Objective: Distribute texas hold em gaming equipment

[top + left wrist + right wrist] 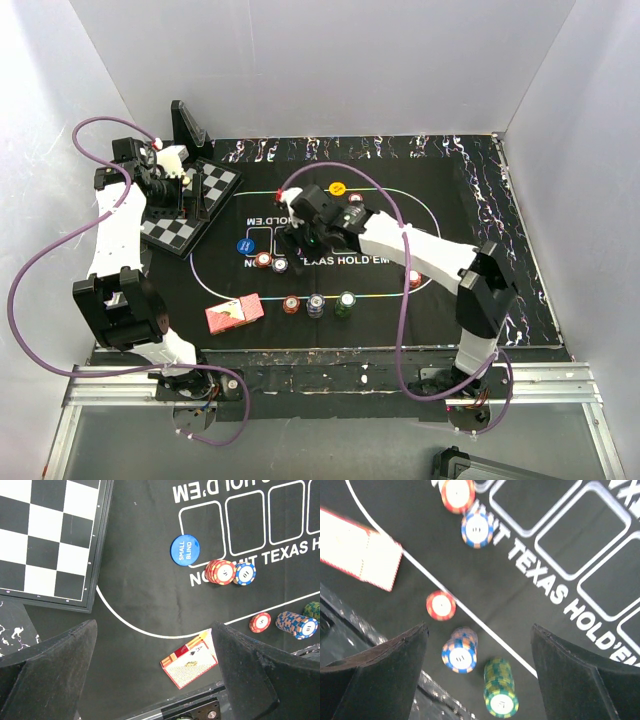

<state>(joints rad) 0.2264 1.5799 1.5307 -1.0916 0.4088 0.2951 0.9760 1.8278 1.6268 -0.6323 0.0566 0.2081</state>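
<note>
Several chips [315,305] placed on mat [420,320], centre frame; cards [234,313] undealt, lower left. Left fingers [50,665], right fingers [375,665] spread wide, both empty.

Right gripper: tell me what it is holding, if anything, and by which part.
Nothing. The right gripper is open with an empty gap between its fingers; the blue-white chip stack and green chip stack lie on the mat below, untouched.

White arm links [112,235], black joints [120,312]; purple cables [403,300] looping — black wedge-shaped end effector fingers [50,670].
</note>
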